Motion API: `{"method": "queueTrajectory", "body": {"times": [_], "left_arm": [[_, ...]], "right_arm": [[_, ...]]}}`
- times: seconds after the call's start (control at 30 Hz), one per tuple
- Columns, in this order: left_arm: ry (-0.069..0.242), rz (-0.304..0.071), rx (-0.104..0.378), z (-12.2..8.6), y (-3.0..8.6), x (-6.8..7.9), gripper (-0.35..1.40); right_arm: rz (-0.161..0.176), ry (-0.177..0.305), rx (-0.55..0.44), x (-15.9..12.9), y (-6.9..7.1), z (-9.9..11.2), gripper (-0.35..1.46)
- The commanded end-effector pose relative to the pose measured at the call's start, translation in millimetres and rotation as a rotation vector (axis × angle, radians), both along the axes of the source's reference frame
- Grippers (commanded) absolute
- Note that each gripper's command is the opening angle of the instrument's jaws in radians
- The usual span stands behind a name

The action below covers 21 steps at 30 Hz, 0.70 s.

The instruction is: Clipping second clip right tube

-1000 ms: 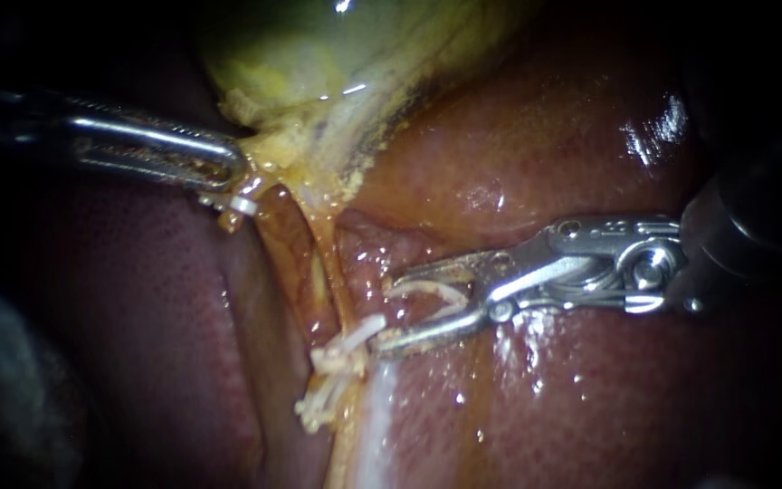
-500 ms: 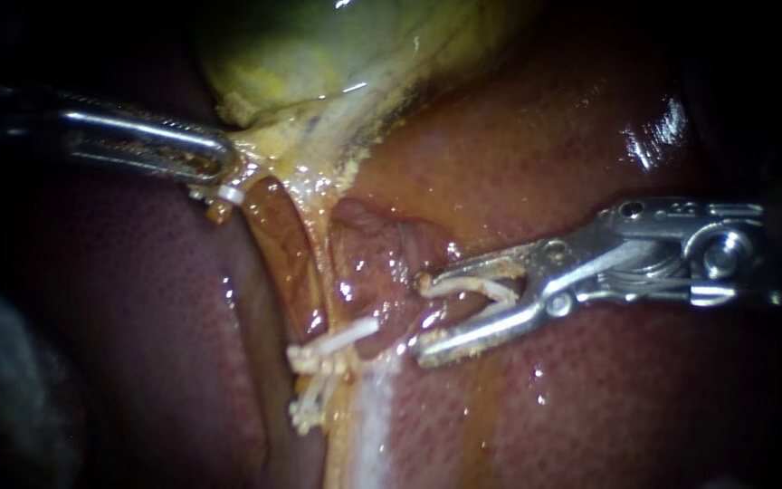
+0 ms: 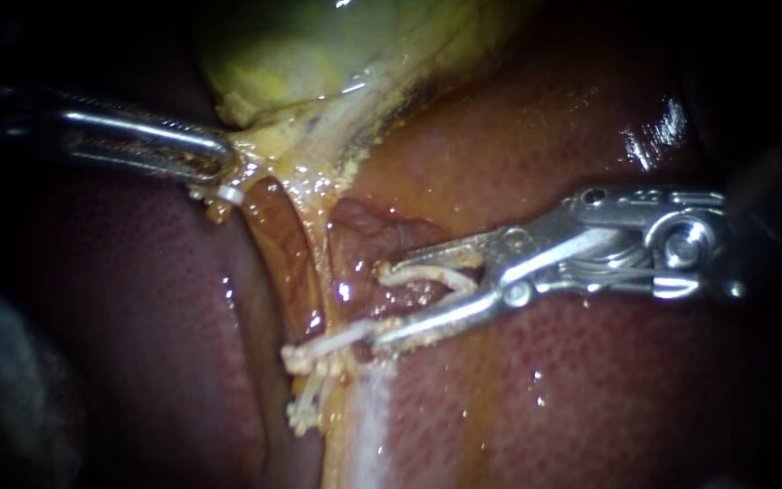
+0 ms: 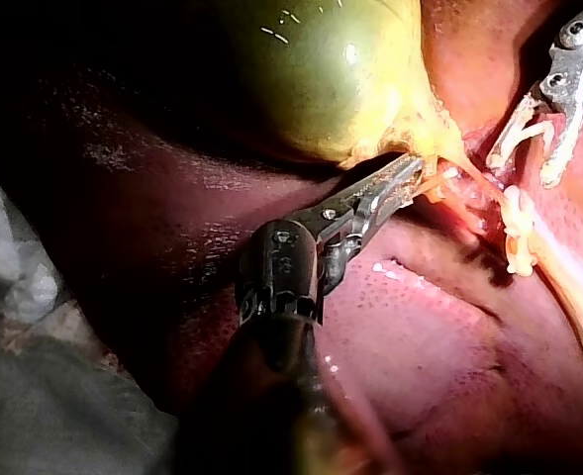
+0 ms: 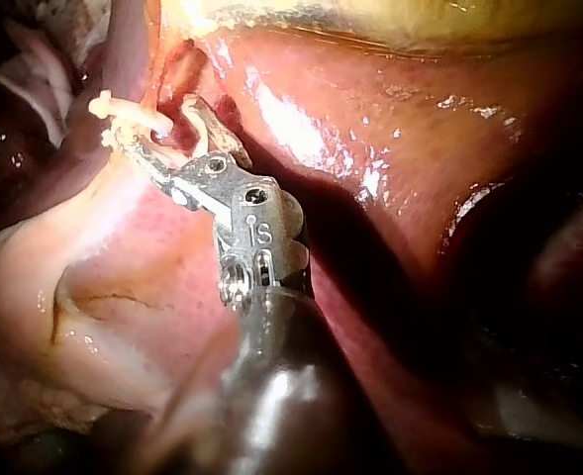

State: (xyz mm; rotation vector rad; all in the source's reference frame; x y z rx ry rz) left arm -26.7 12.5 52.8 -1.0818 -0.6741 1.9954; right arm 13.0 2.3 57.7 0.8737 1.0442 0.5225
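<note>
The right instrument [image 3: 384,305] has slid nearer the right tube [image 3: 323,272], shaft level, its jaws wide and holding an open clip [image 3: 427,273]. Its lower tip is just beside the fitted clips [image 3: 319,358]. The left instrument [image 3: 226,163] stays clamped on the gallbladder [image 3: 319,72].
</note>
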Motion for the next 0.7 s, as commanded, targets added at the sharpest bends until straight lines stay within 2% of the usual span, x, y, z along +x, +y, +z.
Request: {"method": "queueTrajectory", "body": {"times": [0.03, 0.17, 0.6, 0.7], "left_arm": [[0.001, -0.001, 0.000, -0.1, 0.0, 0.0, -0.35], [0.001, -0.001, 0.000, -0.1, 0.0, 0.0, -0.35], [0.001, -0.001, 0.000, -0.2, -0.1, 0.0, -0.35], [0.001, -0.001, 0.000, -0.2, -0.1, 0.0, -0.35]], "right_arm": [[0.000, -0.001, -0.002, 0.2, -0.1, 0.3, 0.48], [0.002, 0.004, -0.012, 1.1, -0.7, 1.1, 0.48], [0.068, 0.057, 0.098, 4.0, -1.0, 1.6, 0.48], [0.074, 0.069, 0.113, 4.6, -1.2, 1.5, 0.48]]}}
